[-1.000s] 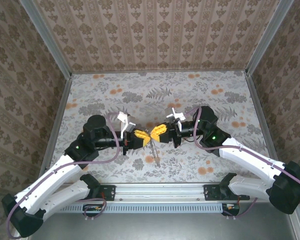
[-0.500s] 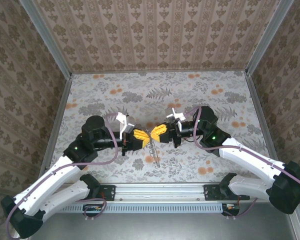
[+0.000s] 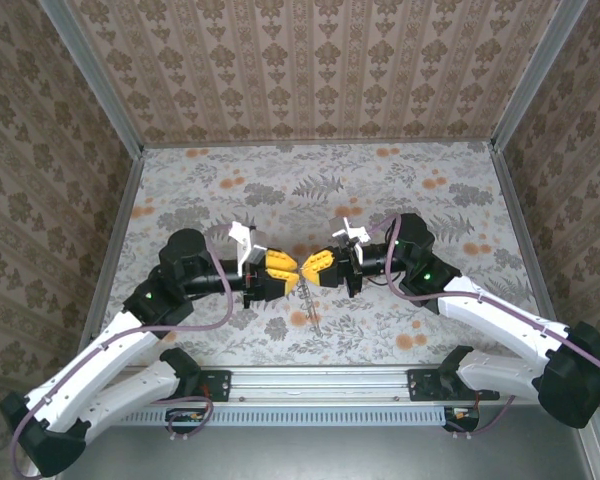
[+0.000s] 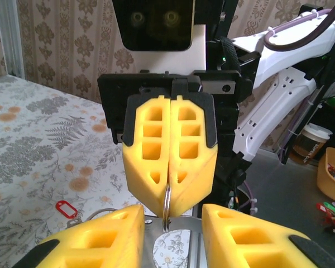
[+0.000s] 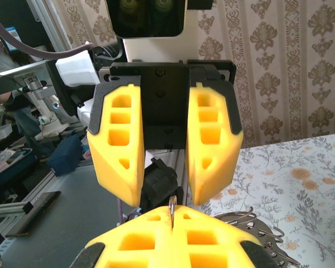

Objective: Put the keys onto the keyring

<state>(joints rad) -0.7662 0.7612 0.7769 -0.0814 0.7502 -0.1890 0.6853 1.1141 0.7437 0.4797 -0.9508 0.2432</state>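
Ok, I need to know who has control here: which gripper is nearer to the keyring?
Right. The right gripper is shut on the keyring, pinching it at its fingertips. The left gripper faces it, open, with a finger on either side of the keyring, not touching it.

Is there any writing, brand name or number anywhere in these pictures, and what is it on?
No text can be read.
Paper cup in the background: brown band, too blurred to show any lettering.
Red key tag: too small to show any writing.
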